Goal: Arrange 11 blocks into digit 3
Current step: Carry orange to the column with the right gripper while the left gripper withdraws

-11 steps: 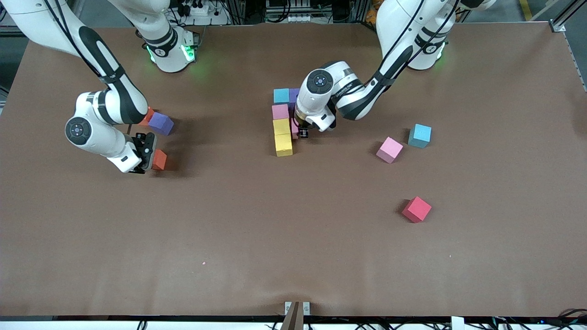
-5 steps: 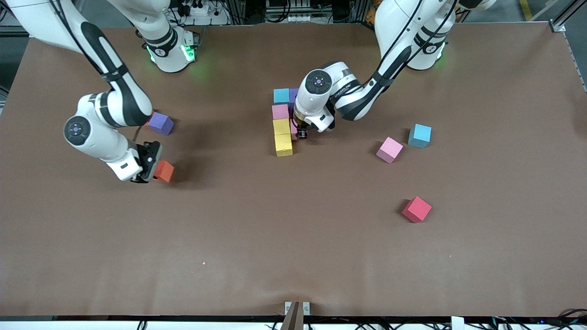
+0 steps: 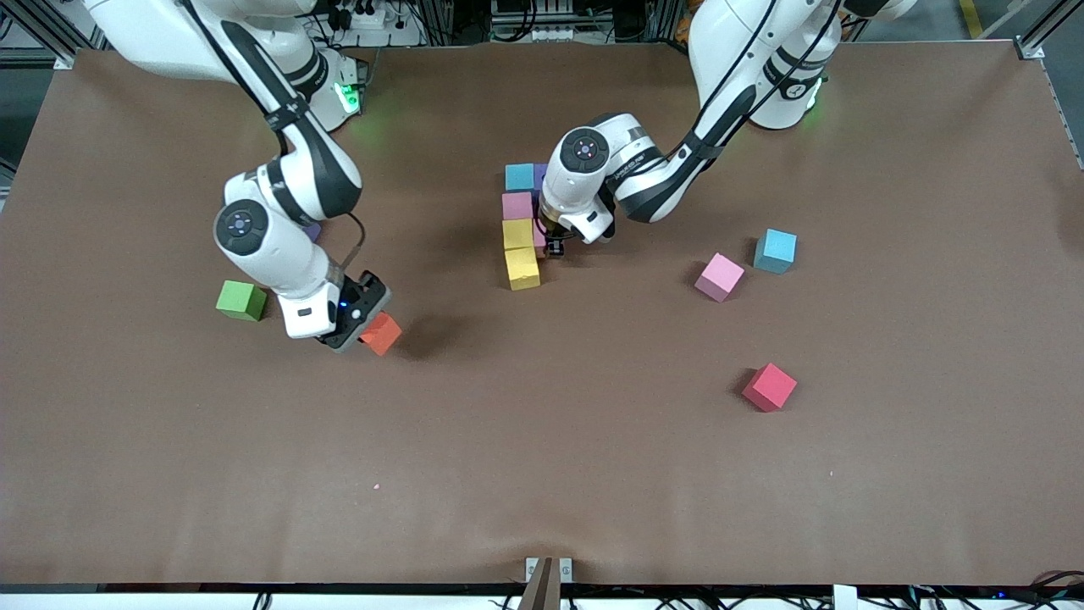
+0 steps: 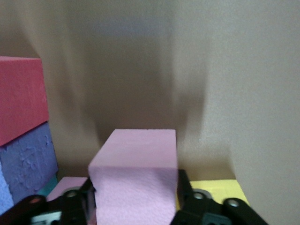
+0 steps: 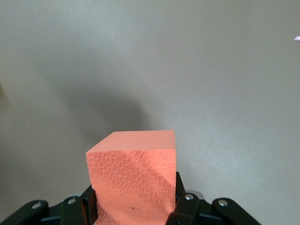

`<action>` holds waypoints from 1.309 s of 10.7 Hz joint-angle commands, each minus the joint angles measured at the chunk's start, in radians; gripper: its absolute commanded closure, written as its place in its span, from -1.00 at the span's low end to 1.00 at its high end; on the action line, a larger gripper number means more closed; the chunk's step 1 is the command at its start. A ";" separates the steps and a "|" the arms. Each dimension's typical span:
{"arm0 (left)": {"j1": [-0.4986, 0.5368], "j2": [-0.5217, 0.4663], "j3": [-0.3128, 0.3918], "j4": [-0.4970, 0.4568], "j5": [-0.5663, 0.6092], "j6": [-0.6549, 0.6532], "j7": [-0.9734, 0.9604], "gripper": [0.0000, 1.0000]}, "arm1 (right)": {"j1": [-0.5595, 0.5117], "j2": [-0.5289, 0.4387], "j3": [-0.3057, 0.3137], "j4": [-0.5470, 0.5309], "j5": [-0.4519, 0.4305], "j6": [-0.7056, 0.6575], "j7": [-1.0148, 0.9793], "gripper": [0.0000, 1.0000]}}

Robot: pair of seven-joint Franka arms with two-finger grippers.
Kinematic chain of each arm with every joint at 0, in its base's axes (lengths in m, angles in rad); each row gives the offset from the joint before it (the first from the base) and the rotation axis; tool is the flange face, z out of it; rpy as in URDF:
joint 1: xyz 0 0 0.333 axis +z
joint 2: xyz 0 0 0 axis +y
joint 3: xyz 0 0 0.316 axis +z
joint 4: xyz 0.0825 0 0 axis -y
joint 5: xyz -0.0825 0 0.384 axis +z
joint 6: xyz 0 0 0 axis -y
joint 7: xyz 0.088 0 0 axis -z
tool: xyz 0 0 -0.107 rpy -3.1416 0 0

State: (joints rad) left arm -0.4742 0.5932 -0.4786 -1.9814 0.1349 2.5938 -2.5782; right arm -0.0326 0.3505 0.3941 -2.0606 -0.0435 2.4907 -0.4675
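Between right tool (image 5: 133,206) fingers: orange cube (image 5: 133,176).

An orange block (image 5: 133,180) is sitting clamped between the right gripper (image 5: 133,208) fingers (image 5: 185,206) — bare tabletop (image 5: 211,70) stretching out past it.

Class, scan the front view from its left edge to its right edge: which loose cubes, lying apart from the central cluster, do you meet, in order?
green cube → orange cube held in the right tool → pink cube → red cube, light blue cube.
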 commanded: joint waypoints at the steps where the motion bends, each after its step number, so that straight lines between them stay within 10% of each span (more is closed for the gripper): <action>1: -0.009 -0.041 0.006 0.004 -0.001 -0.003 0.016 -1.00 | 0.068 0.065 -0.006 0.095 0.013 -0.015 0.189 0.54; 10: 0.138 -0.289 -0.002 -0.002 -0.005 -0.220 0.428 -1.00 | 0.298 0.183 -0.026 0.258 -0.016 -0.016 0.953 0.54; 12: 0.222 -0.331 -0.026 -0.007 -0.009 -0.312 0.644 -1.00 | 0.508 0.243 -0.204 0.359 -0.028 -0.027 1.064 0.54; 14: 0.355 -0.364 -0.060 -0.011 -0.012 -0.412 0.940 -1.00 | 0.583 0.269 -0.244 0.378 -0.021 -0.033 1.130 0.54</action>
State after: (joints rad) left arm -0.2127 0.2805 -0.5024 -1.9639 0.1356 2.2434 -1.8166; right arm 0.4998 0.5777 0.1814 -1.7398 -0.0517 2.4777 0.5949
